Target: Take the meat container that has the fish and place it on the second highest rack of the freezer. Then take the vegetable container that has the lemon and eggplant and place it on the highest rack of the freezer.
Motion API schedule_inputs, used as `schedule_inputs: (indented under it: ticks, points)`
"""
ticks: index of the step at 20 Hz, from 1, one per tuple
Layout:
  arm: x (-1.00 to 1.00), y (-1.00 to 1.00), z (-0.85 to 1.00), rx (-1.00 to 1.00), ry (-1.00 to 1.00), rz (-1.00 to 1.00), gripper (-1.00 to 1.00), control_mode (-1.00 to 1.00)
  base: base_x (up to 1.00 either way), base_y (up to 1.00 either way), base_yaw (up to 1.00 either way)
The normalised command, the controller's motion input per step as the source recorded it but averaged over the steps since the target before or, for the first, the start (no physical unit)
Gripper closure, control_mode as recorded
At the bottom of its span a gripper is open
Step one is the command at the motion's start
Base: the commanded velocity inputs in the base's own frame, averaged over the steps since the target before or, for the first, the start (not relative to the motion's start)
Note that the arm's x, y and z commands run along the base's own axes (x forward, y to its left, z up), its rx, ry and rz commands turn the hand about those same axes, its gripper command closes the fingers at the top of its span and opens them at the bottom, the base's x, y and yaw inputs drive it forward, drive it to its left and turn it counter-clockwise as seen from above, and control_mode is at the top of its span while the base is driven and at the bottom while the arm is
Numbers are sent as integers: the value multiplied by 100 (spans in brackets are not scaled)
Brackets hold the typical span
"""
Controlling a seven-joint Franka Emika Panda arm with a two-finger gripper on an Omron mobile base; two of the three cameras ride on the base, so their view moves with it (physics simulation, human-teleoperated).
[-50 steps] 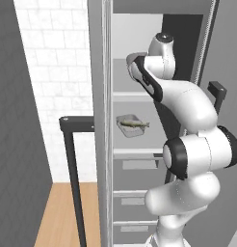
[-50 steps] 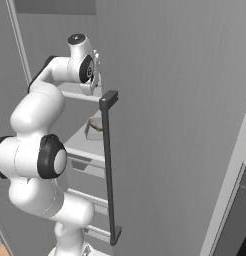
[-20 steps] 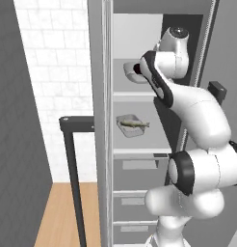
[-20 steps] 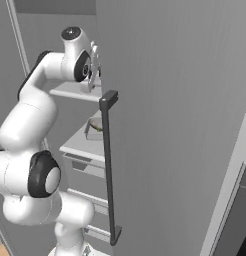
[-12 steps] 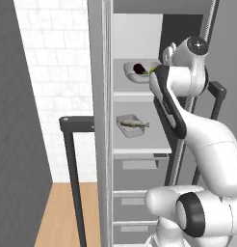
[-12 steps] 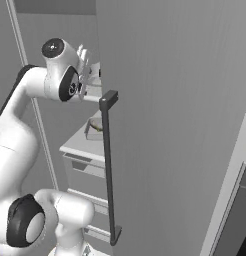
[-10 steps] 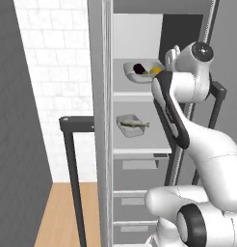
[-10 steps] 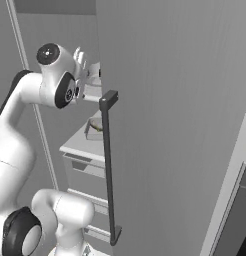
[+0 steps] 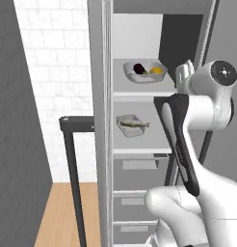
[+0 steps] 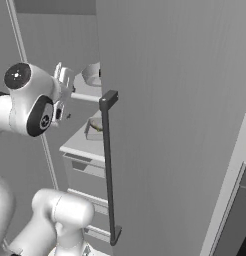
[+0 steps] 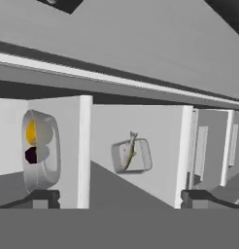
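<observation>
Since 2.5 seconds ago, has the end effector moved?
Yes. In the left base view the end effector has drawn back rightward, out of the top rack, away from the lemon container, which stays there.

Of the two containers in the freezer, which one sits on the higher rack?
The vegetable container, the round bowl with the yellow lemon and dark eggplant, sits on the higher rack. The fish container is one rack below it.
</observation>
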Motion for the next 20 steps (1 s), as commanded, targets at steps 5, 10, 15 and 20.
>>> schedule_inputs:
  ticks: [5, 10, 15, 20]
  points:
    - [-100, 1, -9, 0, 24, 0, -100, -100, 0, 0, 0]
    - [-100, 0, -3, 0, 19, -1, -100, -100, 0, 0, 0]
    - [-74, 0, 0, 0, 12, 0, -100, -100, 0, 0, 0]
    - [-17, 1, 0, 0, 17, 0, -100, -100, 0, 0, 0]
